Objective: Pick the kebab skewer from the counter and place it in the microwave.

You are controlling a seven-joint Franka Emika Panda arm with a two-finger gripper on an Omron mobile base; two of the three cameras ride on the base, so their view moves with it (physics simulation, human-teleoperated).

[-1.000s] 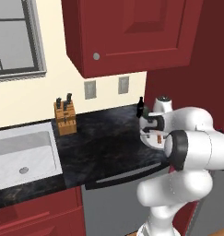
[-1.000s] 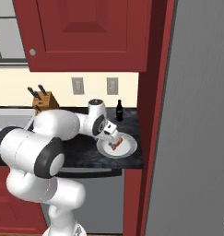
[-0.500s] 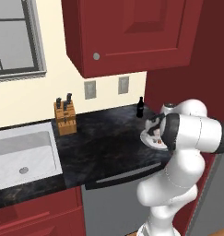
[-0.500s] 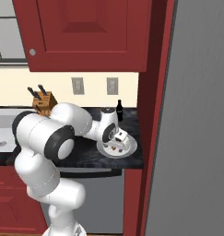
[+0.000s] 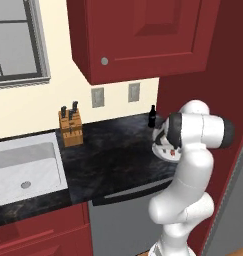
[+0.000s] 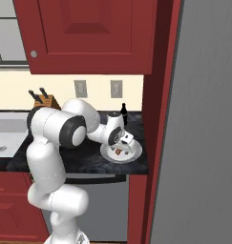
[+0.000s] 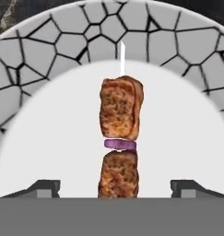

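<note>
The kebab skewer [image 7: 120,133], brown meat chunks with a purple slice on a thin white stick, lies on a round white plate [image 7: 49,120] with a cracked-pattern rim. The plate [image 6: 135,153] rests on the black counter [image 6: 86,159] at its right end. My gripper [image 7: 115,188] is open right over the skewer, one dark tip on each side of its near end, not touching it. From the base views the gripper [image 6: 123,144] hangs low over the plate [image 5: 163,154] and skewer [image 6: 118,152]. The microwave is out of view.
A small dark bottle [image 6: 123,114] stands just behind the plate, by the wall. A knife block [image 5: 69,128] and a white sink [image 5: 23,167] lie to the left. A red side panel and the tall grey fridge [image 6: 203,143] close off the right.
The arm has folded in and kept the hand low over the plate; the gripper now sits at about the same height, straddling the skewer. Plate and skewer have not moved.
</note>
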